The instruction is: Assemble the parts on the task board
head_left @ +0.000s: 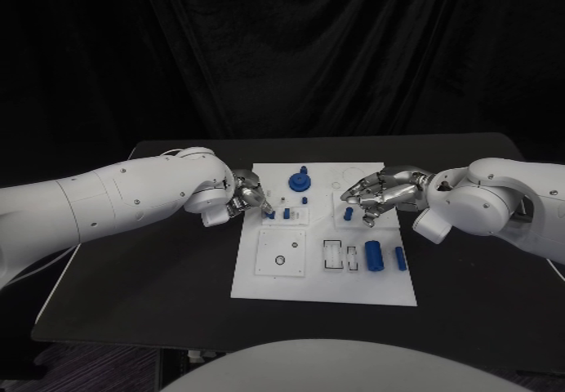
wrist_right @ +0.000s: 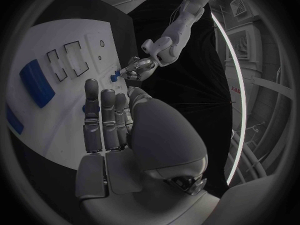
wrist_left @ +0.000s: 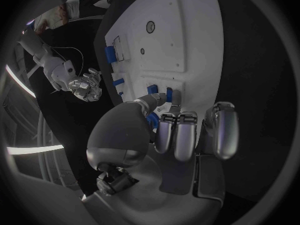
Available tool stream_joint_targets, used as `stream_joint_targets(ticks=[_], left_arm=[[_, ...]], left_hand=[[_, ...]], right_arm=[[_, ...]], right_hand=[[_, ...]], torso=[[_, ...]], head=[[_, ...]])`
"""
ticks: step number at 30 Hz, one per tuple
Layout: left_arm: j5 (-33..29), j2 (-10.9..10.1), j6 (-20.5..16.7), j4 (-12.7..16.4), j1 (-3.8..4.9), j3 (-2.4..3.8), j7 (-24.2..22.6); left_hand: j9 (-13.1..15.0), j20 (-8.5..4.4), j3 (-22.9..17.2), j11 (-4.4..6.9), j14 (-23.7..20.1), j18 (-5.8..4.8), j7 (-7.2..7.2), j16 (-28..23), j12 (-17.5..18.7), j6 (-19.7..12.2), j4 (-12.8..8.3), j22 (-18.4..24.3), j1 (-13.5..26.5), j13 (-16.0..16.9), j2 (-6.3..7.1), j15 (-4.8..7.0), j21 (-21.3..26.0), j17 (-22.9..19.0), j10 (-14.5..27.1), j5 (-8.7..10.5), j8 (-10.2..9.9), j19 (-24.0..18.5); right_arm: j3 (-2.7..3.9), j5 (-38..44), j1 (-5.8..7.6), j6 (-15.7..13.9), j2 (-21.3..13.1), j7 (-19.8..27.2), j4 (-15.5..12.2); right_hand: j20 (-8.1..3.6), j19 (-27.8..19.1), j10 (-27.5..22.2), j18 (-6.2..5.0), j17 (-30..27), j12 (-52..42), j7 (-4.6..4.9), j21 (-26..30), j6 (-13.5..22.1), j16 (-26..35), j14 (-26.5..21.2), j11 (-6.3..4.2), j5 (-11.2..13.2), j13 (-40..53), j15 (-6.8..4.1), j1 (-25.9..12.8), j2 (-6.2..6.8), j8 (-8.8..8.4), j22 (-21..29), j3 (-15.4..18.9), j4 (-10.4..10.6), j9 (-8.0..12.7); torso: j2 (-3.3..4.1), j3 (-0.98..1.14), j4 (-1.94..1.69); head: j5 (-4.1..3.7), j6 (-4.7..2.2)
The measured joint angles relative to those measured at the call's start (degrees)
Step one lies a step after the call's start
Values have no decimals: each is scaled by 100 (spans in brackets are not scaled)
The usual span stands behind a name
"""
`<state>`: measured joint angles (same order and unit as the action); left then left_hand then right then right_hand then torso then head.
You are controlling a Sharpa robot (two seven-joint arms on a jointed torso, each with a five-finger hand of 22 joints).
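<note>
Black worktop [head_left: 141, 269] carries the white board [head_left: 271, 282]. Blue parts [head_left: 375, 255] lie loose near its front right; assembly seems early. A small blue piece [wrist_left: 152, 89] is touched by the left robot hand [head_left: 244, 197], grip unclear; nothing is seen held in the right robot hand [head_left: 377, 192].

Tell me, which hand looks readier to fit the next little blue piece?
Probably the left hand: its fingertips are already at a small blue part on the task board.

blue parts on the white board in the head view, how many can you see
7: round blue knob at the far edge, a small piece just in front of it, two small pieces by the left hand, one by the right hand, large cylinder and bar nearer; hands may hide others.
</note>
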<state>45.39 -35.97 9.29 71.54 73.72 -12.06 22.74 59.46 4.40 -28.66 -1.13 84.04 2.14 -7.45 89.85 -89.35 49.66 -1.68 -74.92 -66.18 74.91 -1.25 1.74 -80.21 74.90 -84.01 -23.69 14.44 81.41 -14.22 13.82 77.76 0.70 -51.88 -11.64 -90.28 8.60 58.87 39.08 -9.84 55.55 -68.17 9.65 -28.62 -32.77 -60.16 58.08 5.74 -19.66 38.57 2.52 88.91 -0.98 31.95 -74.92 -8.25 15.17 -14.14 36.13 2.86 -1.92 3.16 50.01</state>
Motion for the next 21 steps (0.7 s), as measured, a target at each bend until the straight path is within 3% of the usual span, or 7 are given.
stream_joint_targets(ticks=[3, 4, 9, 13, 21], left_arm=[[0, 0, 3, -2, -2, 3, 0], [0, 0, 5, -3, -2, 4, 0], [0, 8, 12, -3, -17, 5, -2], [3, 9, 35, -19, -30, 1, 3], [4, 10, 97, -44, -38, -1, 20]], left_hand=[[6, 0, 17, 0, 0, 0, 40, 0, 22, -1, 18, 0, 31, 0, -31, 0, 27, 0, 0, 411, -8, 0], [10, 0, 65, 0, 0, 0, 130, 0, 22, 88, 64, 0, 38, 0, -38, 0, 27, 0, 0, 527, -48, 0], [3, 0, 249, 39, -15, 0, 267, 0, 22, 225, 247, 0, 93, 0, -89, 26, 48, 0, -3, 934, -134, 0], [-100, 0, 451, 39, 1, 0, 348, 0, 22, 306, 393, 0, 178, 0, -66, 42, 82, 0, -3, 1139, -228, 0], [-393, 0, 1001, 39, 0, 0, 275, 0, 44, 359, 778, 1, 382, 0, -16, 42, 104, 0, -3, 1493, -491, 0]], right_arm=[[0, 0, 0, 9, 5, -4, 4], [0, 0, 0, 14, 6, -6, 5], [-2, 0, -2, 33, 7, -16, 8], [-2, 0, -2, 46, 7, -25, 9], [0, 0, -3, 75, 4, -50, 9]], right_hand=[[0, 0, 0, 0, 0, 0, 0, 0, 0, 0, 0, 0, 0, 0, 0, 0, 0, 0, 0, 0, 0, 1], [0, 0, 0, 0, 0, 0, 0, 0, 0, 0, 0, 0, 0, 0, 0, 0, 0, 0, 0, 0, 0, 1], [0, 0, 0, 0, -3, 0, 0, 0, 0, 0, 0, 0, 0, 0, 0, 0, 0, 0, 0, 0, 0, 1], [0, 0, 0, 0, -5, 0, 0, 0, 0, 0, 0, 0, 0, 0, 0, 0, 0, 0, 1, 0, 0, 1], [0, 0, 0, 0, -8, 0, 0, 0, 0, 0, 0, 0, 0, -6, 0, 0, 0, 22, 1, -17, -17, 12]], torso=[[-2, 0, 1], [-3, 1, 1], [-2, 1, 2], [-1, 2, 2], [-1, 4, 2]], head=[[5, 0], [5, 0], [6, 0], [1, 0], [-27, 0]])
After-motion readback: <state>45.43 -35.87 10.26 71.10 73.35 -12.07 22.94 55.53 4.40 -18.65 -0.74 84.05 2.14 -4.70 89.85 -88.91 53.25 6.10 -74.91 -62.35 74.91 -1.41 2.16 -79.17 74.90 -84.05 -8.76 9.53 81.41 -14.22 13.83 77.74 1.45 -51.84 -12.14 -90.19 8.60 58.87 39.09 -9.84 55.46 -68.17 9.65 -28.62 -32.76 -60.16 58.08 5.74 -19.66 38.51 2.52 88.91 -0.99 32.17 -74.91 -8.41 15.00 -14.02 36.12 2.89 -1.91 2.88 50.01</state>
